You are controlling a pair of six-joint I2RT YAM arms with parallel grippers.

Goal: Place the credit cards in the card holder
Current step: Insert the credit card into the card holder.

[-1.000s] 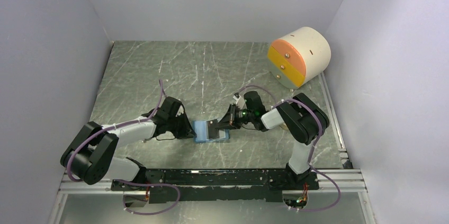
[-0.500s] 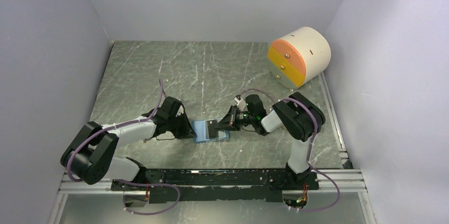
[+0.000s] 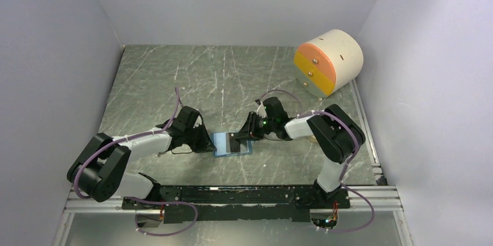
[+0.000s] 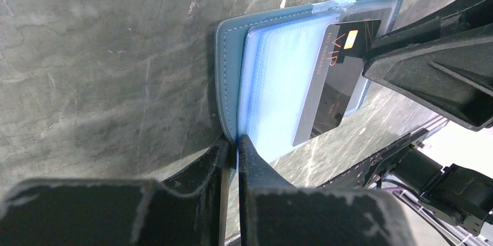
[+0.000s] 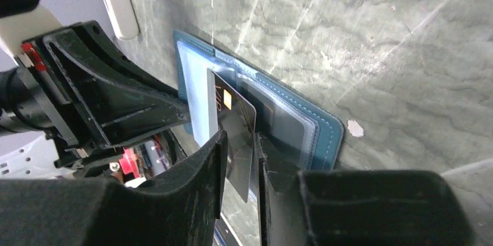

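Observation:
The blue card holder (image 3: 224, 145) lies open on the table between both arms, its pale clear sleeves facing up (image 4: 273, 77). My left gripper (image 4: 232, 144) is shut on the holder's near-left edge. A black credit card (image 5: 235, 112) with a gold chip stands partly pushed into a sleeve (image 4: 337, 77). My right gripper (image 5: 239, 141) straddles the card's free end with its jaws parted. The card leans on one finger, with a gap to the other. A second dark card (image 5: 279, 119) shows inside a clear sleeve of the holder (image 5: 325, 132).
A big cream drum (image 3: 328, 61) with orange-yellow drawer fronts stands at the back right corner. Grey walls close in the marbled table on three sides. A metal rail (image 3: 232, 196) runs along the near edge by the arm bases.
The right gripper's jaws have parted from the card, which stays in the sleeve. Its wrist has shifted slightly left and back. The left arm and holder have not moved.

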